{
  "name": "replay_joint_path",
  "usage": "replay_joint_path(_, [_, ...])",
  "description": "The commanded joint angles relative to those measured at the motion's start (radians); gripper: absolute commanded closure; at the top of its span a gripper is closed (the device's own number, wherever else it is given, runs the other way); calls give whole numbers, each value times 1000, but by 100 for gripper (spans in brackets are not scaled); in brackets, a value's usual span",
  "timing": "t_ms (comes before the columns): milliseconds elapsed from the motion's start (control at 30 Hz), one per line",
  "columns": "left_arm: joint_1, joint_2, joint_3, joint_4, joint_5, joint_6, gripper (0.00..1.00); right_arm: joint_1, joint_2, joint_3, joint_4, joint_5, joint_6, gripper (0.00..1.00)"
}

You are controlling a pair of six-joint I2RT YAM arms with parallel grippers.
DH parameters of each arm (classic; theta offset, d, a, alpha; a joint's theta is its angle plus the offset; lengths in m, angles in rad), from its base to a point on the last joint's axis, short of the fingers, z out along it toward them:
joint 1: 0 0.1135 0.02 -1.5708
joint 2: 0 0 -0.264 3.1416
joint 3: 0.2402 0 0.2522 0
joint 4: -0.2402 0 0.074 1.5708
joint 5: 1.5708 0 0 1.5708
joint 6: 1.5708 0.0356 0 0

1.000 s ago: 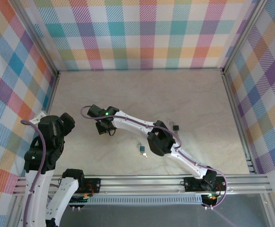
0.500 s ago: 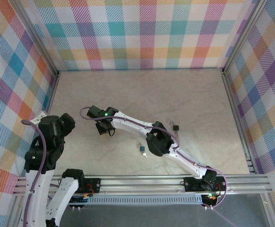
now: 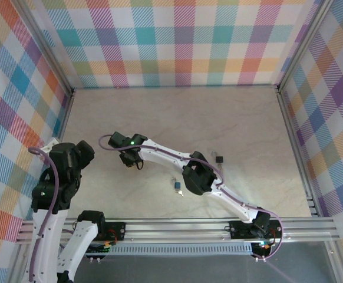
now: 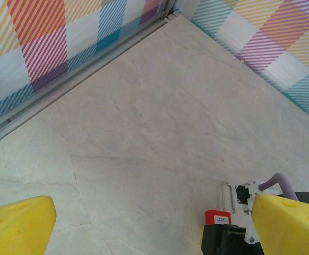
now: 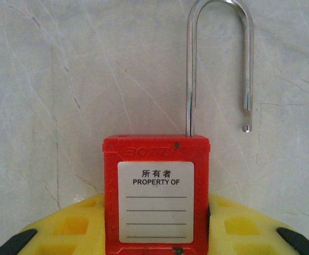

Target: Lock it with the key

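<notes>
A red padlock (image 5: 155,199) with a white "PROPERTY OF" label lies flat on the marble table, its steel shackle (image 5: 218,58) swung open. My right gripper (image 5: 155,223) is shut on the padlock body, with yellow fingers (image 5: 69,228) pressed against both sides. From the left wrist the padlock (image 4: 218,217) pokes out in front of that black gripper. In the top view the right gripper (image 3: 128,158) sits left of centre. The blue-headed key (image 3: 177,186) lies loose on the table beside the right arm's elbow. My left gripper (image 4: 154,228) hangs open and empty above the table's left side.
A small black object (image 3: 219,158) lies on the table right of the right arm. Plaid walls with aluminium rails (image 3: 65,118) enclose the table on three sides. The left arm (image 3: 65,171) is raised near the left wall.
The right gripper's jaws have narrowed onto the padlock. Both arms have otherwise stayed nearly in place.
</notes>
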Motion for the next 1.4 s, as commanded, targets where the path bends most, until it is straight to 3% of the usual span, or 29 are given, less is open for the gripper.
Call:
replay_joint_path(0, [7, 22, -10, 14, 7, 25, 5, 4, -70, -86, -15, 15, -59, 87])
replay_joint_path(167, [7, 79, -1, 28, 69, 27, 4, 9, -284, -322, 118, -31, -129, 98])
replay_joint_path(500, [7, 224, 91, 63, 312, 14, 4, 6, -881, -986, 485, -161, -324, 100])
replay_joint_path(633, [7, 264, 104, 125, 466, 2, 4, -25, -1132, -1221, 627, -319, -390, 100])
replay_joint_path(767, [5, 261, 70, 280, 675, -16, 7, -151, -1331, -1401, 714, -653, -385, 100])
replay_joint_path(900, [5, 261, 0, 492, 903, -124, 7, -220, -1431, -1476, 733, -909, -368, 100])
replay_joint_path(1000, [5, 293, 4, 497, 936, -146, 10, -250, -1463, -1511, 788, -1081, -316, 100])
replay_joint_path(1100, [5, 317, -20, 515, 917, -152, 13, -262, -1493, -1544, 817, -1156, -300, 100])
replay_joint_path(1267, [4, 375, -196, 932, 1056, -400, 11, -285, -1480, -1553, 875, -1296, -250, 100])
replay_joint_path(1367, [-6, 407, -286, 1305, 1150, -612, 9, -289, -1463, -1550, 882, -1311, -247, 100])
